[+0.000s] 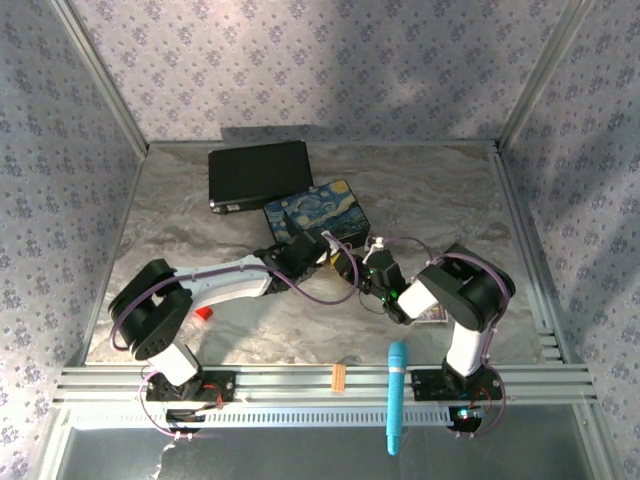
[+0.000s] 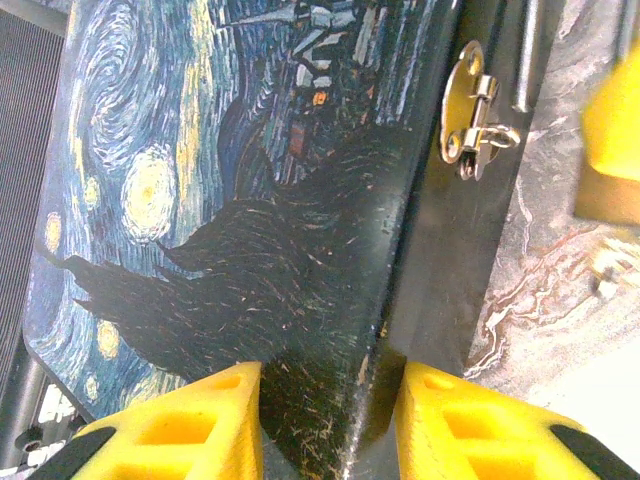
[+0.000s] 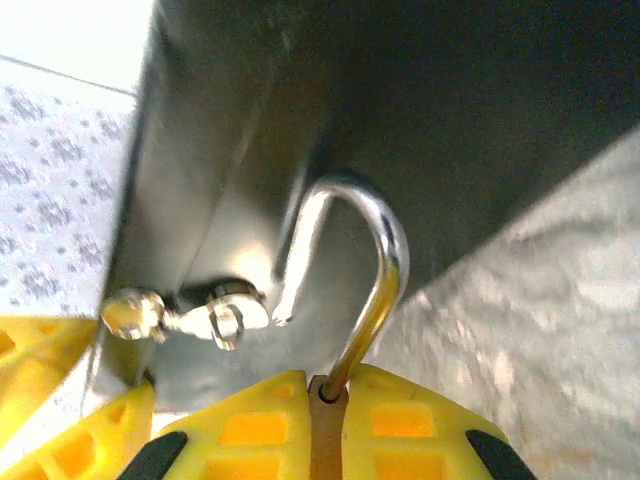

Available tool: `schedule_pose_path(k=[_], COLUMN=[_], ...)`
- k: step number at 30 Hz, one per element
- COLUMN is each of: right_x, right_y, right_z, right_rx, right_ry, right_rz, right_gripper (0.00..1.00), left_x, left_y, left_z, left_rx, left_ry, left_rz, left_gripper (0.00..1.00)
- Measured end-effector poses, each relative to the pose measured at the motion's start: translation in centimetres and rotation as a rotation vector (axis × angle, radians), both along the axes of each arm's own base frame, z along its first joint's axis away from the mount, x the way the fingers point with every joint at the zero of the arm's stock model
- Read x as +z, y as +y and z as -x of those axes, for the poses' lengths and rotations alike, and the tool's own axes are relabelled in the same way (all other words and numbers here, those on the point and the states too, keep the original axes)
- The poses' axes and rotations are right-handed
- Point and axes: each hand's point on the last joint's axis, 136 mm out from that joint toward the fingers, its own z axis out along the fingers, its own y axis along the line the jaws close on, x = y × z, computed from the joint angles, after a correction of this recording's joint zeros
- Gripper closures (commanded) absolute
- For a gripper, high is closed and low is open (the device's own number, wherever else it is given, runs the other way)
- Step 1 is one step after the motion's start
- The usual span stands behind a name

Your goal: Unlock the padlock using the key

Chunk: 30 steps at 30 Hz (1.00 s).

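Right pincer (image 3: 325, 392) clamps the likely light, slippery padlock (image 3: 326, 450) by its body, the surest hold, shackle (image 3: 388, 262) arching toward 12 o'clock; left pincer (image 2: 330, 405), grip unclear.

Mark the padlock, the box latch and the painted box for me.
padlock (image 3: 392, 255): right wrist view, shackle bend.
box latch (image 2: 458, 95): left wrist view, mounting plate.
painted box (image 1: 316, 208): top external view, lid.
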Motion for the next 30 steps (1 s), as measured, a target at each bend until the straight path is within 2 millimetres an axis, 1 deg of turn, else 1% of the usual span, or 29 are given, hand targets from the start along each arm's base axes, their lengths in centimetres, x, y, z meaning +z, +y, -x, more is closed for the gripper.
schedule_pose_path(k=[5,8,10,14,19,24,26,28,30], right_x=[-1.1,-2.0,-2.5,-2.7,-2.9,-2.9,-3.0,-3.0,-3.1], right_y=[-0.3,-0.7,-1.0,-1.8,-2.9,-3.8,-4.0,-4.1,-4.4], right_z=[2.7,4.1,4.8,5.8,7.0,7.8,8.0,8.1,8.4], right_rx=[0.097,0.167,0.217,0.29,0.363,0.457,0.499,0.537,0.566], right_ry=[0.113,0.19,0.24,0.297,0.35,0.404,0.425,0.438,0.45], right_rz=[0.088,0.167,0.206,0.242,0.272,0.359,0.392,0.427,0.457], right_gripper=[1.0,1.0,1.0,1.0,1.0,1.0,0.98,0.91,0.87], left_x=[0.1,0.1,0.0,-0.2,-0.4,-0.7,-0.8,-0.9,-0.8], left_y=[0.2,0.3,0.7,1.6,3.0,4.7,5.7,6.7,7.4], left_z=[-0.1,-0.2,-0.3,-0.3,0.1,0.4,0.4,0.3,0.4], left_rx=[0.038,0.071,0.096,0.146,0.191,0.244,0.277,0.313,0.339], left_ry=[0.003,0.005,0.006,0.01,0.025,0.035,0.037,0.037,0.041], left_rz=[0.018,0.019,0.019,0.015,0.009,-0.001,-0.007,-0.001,0.007], left_gripper=[0.62,0.53,0.49,0.41,0.25,0.14,0.1,0.08,0.05])
